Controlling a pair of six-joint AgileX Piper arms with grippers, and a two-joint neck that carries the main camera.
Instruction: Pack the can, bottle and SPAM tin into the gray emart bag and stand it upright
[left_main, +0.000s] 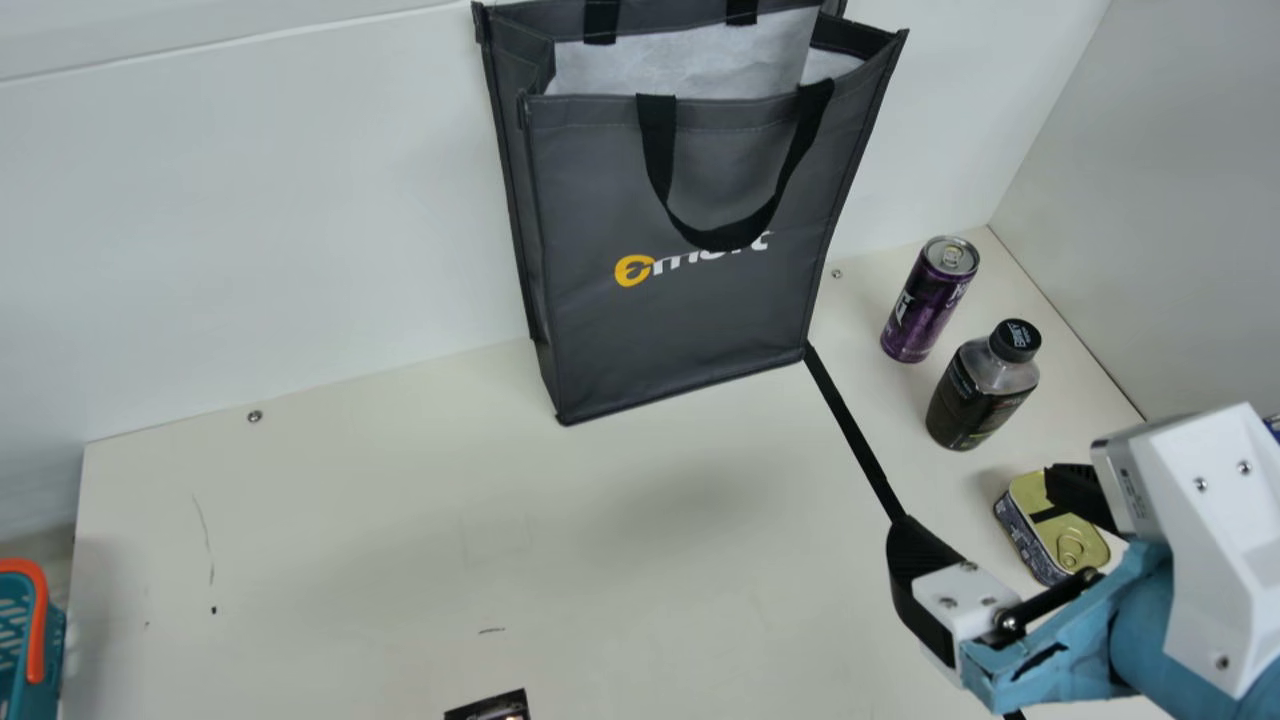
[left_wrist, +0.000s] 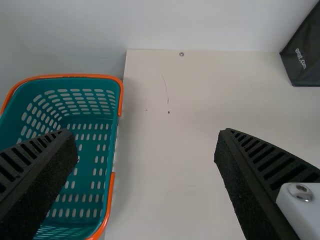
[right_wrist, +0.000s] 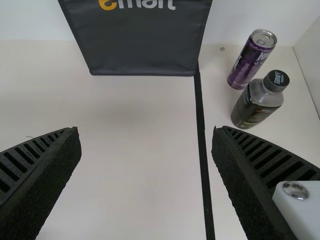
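Purple can (left_main: 922, 312), long axis vert., tab (left_main: 952, 258) up

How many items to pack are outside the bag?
3: can right of the bag, bottle just nearer, tin nearest, partly behind the right gripper in the main view.

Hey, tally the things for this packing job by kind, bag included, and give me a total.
Slim purple metal can: 1
Dark plastic bottle with black cap: 1
Flat metal tin with gold lid: 1
Gray fabric bag with black handles: 1
Total: 4
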